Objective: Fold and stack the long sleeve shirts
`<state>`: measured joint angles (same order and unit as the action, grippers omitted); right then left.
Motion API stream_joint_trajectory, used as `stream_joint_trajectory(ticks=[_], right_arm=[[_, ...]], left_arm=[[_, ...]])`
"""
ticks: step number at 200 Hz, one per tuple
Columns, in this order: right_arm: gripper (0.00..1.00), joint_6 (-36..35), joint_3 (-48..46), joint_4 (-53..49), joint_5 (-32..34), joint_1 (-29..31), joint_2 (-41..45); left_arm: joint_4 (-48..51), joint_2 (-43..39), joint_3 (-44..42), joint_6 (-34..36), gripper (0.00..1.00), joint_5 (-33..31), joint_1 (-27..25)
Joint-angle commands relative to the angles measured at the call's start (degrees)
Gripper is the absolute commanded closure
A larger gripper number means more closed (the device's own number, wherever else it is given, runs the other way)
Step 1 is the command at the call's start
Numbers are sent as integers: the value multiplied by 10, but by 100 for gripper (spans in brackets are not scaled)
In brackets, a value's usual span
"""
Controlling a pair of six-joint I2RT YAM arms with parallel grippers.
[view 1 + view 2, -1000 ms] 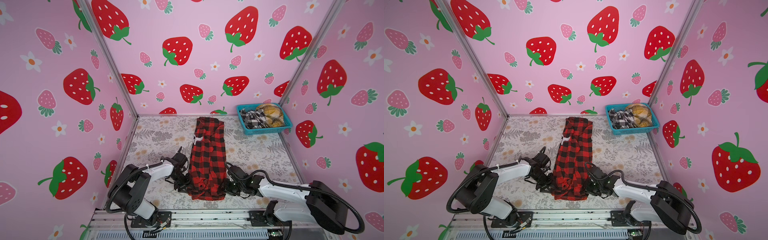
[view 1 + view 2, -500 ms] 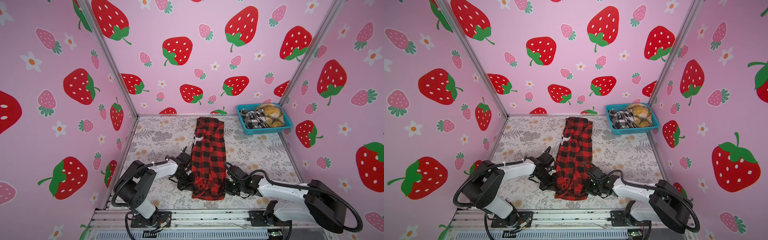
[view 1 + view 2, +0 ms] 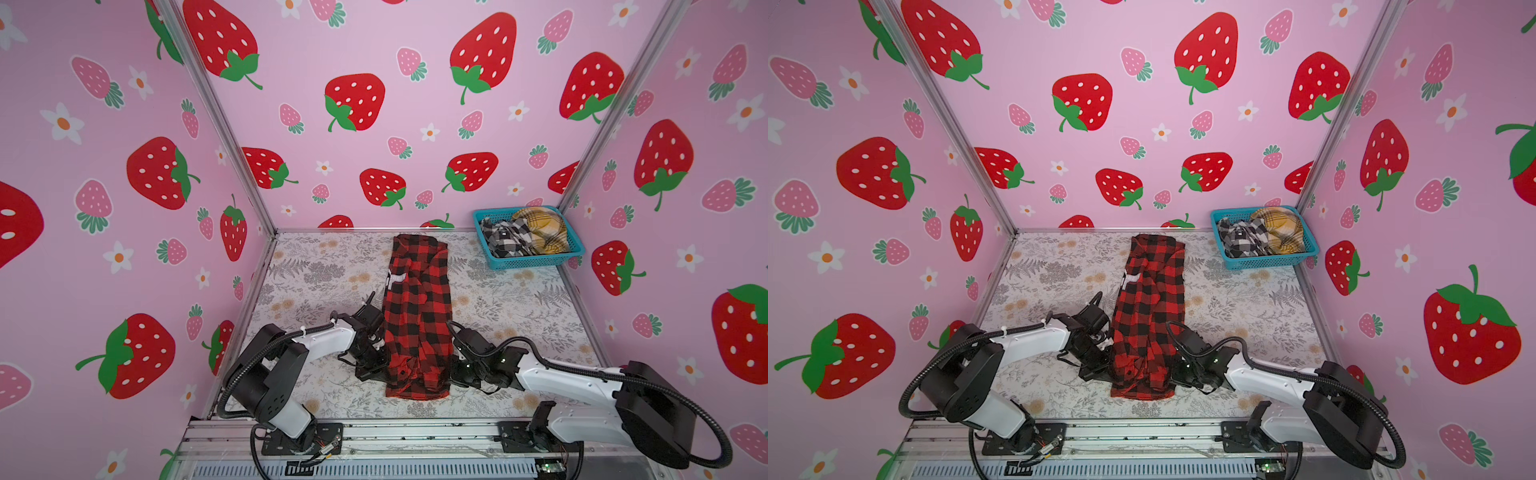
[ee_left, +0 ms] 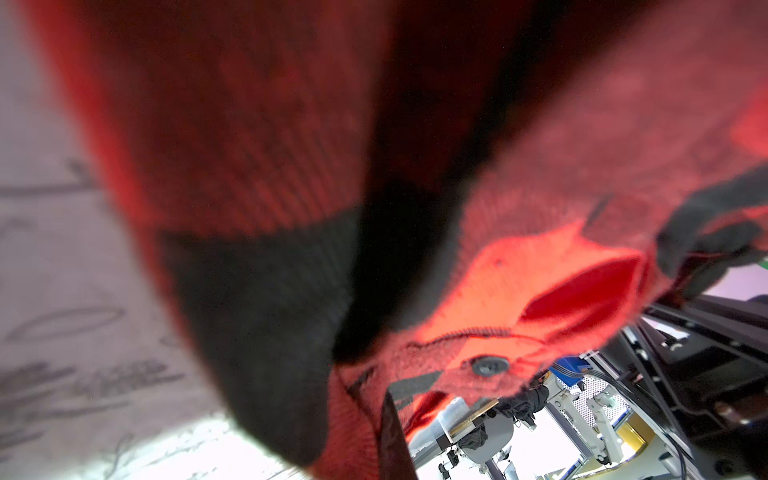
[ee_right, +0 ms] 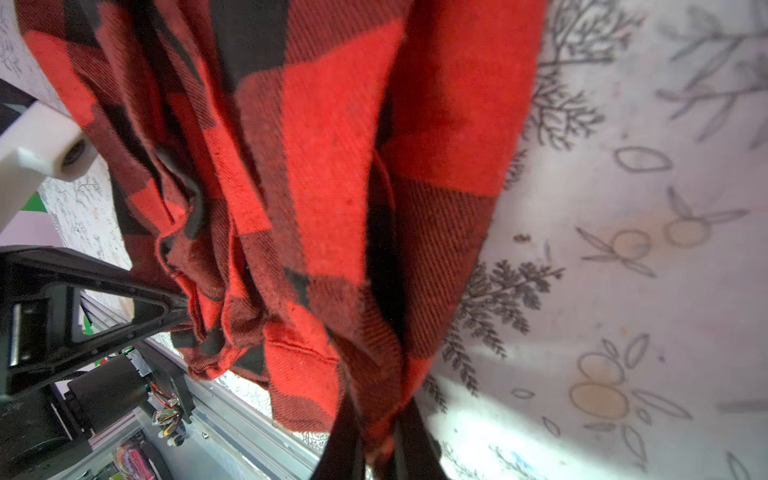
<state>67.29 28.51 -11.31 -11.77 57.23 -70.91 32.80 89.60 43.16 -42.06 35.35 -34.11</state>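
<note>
Red-and-black shirt (image 3: pixel 417 316) lies as narrow strip | left pincer (image 3: pixel 381 369), right pincer (image 5: pixel 380 444) clamp its near hem | crosswise folds pending | black-and-white shirt (image 3: pixel 505 240), mustard shirt (image 3: pixel 542 228) crumpled in basket (image 3: pixel 528 262)

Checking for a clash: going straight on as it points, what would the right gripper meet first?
The red shirt, bunched in the right gripper; past that, likely the left gripper, though depth is unclear.

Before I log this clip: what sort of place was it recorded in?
Most likely a robot lab's staged cell, not a home: strawberry-print wall panels on metal framing box in a small floral table, and the left arm and right arm are bolted to an aluminium rail along its front.
</note>
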Motion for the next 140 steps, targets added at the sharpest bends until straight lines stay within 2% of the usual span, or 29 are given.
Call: stream_joint_trajectory(ticks=[1,86,112,140], right_arm=[[100,-7,24,-39,23,11,12],[100,69,48,-136,87,106,62],[100,65,69,-160,111,96,87],[100,7,122,-183,107,38,84]], left_arm=[[27,-24,25,1,100,5,-9],[51,-114,-15,-34,100,-6,-75],[61,-137,14,-31,100,-26,-73],[61,-128,83,-30,100,-37,-46]])
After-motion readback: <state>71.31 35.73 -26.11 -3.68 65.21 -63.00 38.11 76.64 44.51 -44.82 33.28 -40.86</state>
